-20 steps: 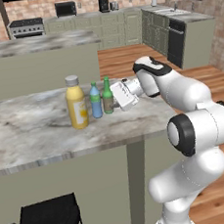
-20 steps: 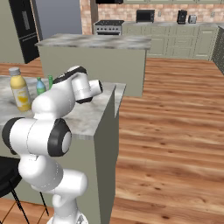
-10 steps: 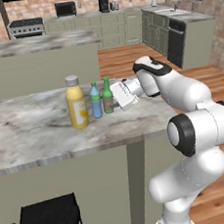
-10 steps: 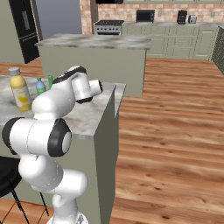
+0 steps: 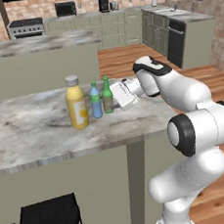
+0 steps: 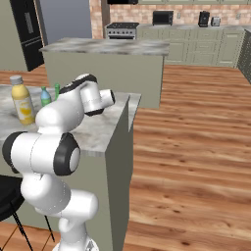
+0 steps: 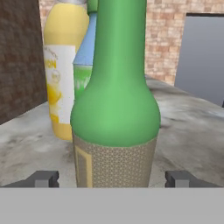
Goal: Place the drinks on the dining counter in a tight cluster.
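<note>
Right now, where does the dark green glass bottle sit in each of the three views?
Left base view: green bottle at centre, rightmost of the three drinks, just left of the hand.
Right base view: only its top peeks out at the left, behind the arm.
Hand view: fills the centre, between the fingertips.
Shared landmark: the yellow bottle.

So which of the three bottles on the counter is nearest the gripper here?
The slim green glass bottle, rightmost in the row. It stands between the open gripper fingertips, ahead of the blue bottle and the taller yellow bottle.
</note>
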Tool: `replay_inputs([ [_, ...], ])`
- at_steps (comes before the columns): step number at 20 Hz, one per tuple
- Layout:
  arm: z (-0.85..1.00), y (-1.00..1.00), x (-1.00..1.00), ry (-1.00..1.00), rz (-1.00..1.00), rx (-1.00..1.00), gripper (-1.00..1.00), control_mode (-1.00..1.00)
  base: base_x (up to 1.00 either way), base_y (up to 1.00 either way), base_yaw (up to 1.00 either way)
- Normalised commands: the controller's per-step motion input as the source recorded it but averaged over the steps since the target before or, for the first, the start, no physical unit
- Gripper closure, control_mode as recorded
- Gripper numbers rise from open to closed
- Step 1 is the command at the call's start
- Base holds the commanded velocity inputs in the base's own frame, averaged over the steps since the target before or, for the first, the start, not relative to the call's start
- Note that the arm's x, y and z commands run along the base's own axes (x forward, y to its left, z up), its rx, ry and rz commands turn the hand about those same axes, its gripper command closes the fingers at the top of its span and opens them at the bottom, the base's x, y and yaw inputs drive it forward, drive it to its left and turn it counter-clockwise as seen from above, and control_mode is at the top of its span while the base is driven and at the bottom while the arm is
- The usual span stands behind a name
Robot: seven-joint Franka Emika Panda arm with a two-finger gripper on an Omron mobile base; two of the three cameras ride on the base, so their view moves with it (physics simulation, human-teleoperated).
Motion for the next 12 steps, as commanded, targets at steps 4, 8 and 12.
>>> replay_inputs([
  [4, -0.01, 0.00, -0.01, 0.00, 0.00, 0.01, -1.00, -1.00, 0.00, 0.00, 0.00],
  [8, 0.00, -0.29, -0.01, -0.03, -0.02, 0.02, -1.00, -1.00, 0.00, 0.00, 0.00],
  [12, 0.22, -0.74, -0.11, -0.07, -0.08, 0.09, -1.00, -1.00, 0.00, 0.00, 0.00],
])
